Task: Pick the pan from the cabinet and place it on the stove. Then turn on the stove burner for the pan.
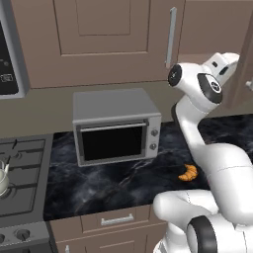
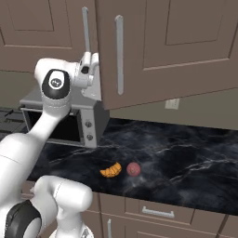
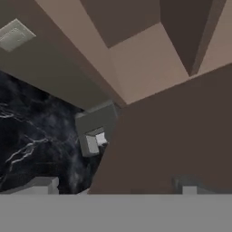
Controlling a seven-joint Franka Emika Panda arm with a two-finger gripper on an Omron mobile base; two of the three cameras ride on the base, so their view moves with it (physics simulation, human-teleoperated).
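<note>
Nothing is finished yet: the two-finger gripper, jaws spread wide and empty, is up at the brown wooden wall cabinet; no pan visible, and the grey gas cooktop carries a white kettle.

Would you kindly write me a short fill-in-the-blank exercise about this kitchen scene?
1. The orange croissant lies on the black marble ____.
2. Beside the croissant, in the right base view, sits a small round ____ fruit.
3. The silver toaster oven stands to the ____ of the grey gas stove in the left base view.

Missing words: counter; red; right
</note>
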